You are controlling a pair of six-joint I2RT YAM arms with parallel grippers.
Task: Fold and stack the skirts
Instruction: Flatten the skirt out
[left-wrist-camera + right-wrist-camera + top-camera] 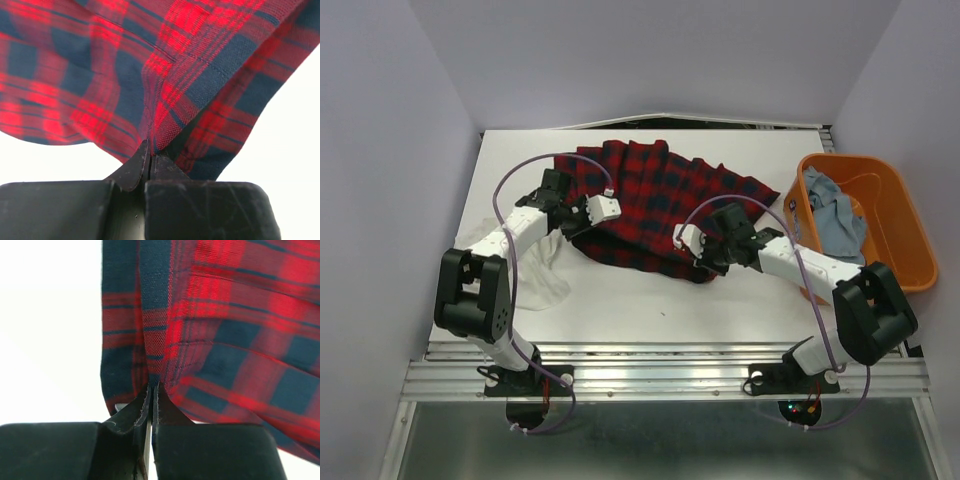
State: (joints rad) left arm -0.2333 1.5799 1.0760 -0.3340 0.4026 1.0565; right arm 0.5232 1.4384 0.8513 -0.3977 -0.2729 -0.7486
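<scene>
The red-and-black plaid skirt [660,205] lies spread over the back middle of the table. My left gripper [563,207] is shut on its left edge, and the plaid cloth [150,75] rises from between the closed fingers. My right gripper [728,243] is shut on its near right edge, with the plaid cloth [210,340] pinched in the jaws. The thin white skirt [535,270] lies crumpled under my left arm. The light blue denim skirt [832,215] sits bunched inside the orange tub; its buttons are hidden.
The orange plastic tub [890,215] stands at the right edge of the table beside my right arm. Grey walls enclose the table on the left, back and right. A metal rail [660,375] runs along the near edge.
</scene>
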